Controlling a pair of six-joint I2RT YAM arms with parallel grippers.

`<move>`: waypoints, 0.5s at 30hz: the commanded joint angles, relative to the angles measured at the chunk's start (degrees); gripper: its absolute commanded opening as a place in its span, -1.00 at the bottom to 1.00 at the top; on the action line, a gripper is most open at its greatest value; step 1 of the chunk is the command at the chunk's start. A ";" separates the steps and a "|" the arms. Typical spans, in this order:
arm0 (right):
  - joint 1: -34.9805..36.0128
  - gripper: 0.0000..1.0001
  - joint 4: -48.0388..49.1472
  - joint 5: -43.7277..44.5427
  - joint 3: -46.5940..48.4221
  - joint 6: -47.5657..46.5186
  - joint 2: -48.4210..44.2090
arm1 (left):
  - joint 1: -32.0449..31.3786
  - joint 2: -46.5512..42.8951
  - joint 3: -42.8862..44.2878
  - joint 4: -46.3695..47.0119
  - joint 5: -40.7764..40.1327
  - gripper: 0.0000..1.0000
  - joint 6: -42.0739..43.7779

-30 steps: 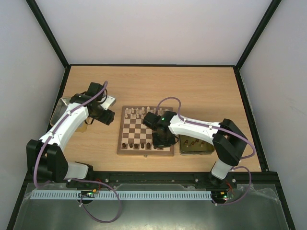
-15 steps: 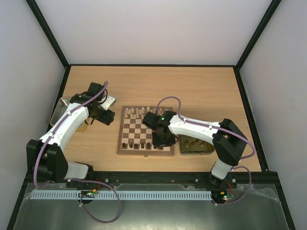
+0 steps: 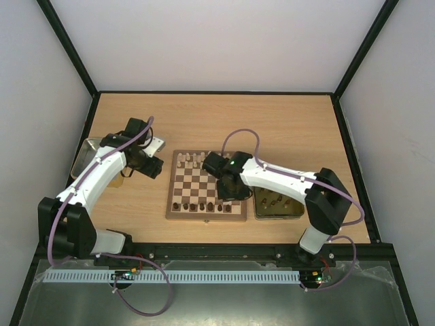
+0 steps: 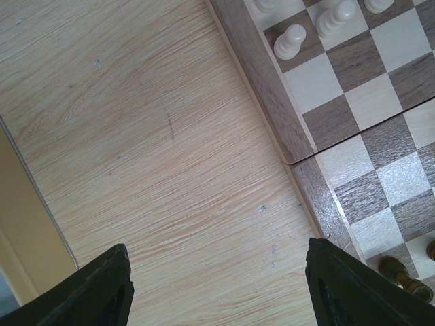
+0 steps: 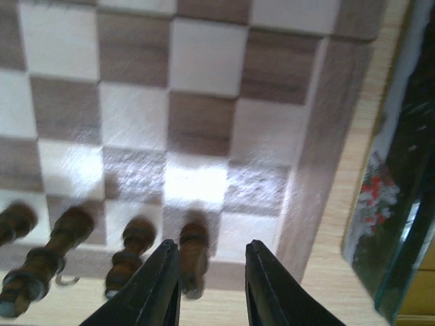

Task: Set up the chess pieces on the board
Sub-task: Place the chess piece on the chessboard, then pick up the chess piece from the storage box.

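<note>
The board [image 3: 197, 183] lies mid-table. Several cream pieces [image 3: 189, 160] stand on its far row and several dark pieces [image 3: 197, 206] on its near row. My right gripper [image 3: 229, 189] hovers over the board's right side. In the right wrist view it [image 5: 211, 285] is open, and a dark piece [image 5: 192, 258] stands on the near row just beside the left finger [image 5: 160, 288], not gripped. More dark pieces [image 5: 132, 261] stand to its left. My left gripper [image 3: 151, 165] is wide open and empty over bare table [image 4: 204, 204], left of the board [image 4: 319, 136].
A gold tray [image 3: 262, 212] holding several dark pieces lies just right of the board; its edge shows in the right wrist view [image 5: 401, 204]. A metal container [image 3: 85, 155] sits at the table's left edge. Several cream pieces [image 4: 290, 41] stand near the left wrist.
My right gripper has lifted and drawn back from the board's near right row toward its middle, leaving a dark piece standing there. The left arm has not moved.
</note>
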 commanded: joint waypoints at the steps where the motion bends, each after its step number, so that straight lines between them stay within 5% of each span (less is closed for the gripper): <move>1: -8.21 -0.49 -3.03 5.84 -2.55 0.12 -4.65 | -0.20 -0.72 -0.34 -0.29 -0.04 0.39 -0.12; 7: -24.44 -0.41 0.37 4.24 -9.33 -3.88 -9.41 | -0.38 -0.55 -0.34 -0.13 0.05 0.39 -0.12; 15: -32.03 -0.27 4.00 3.52 -9.98 -7.37 -7.10 | -0.80 -0.28 -0.39 -0.04 -0.12 0.38 -0.19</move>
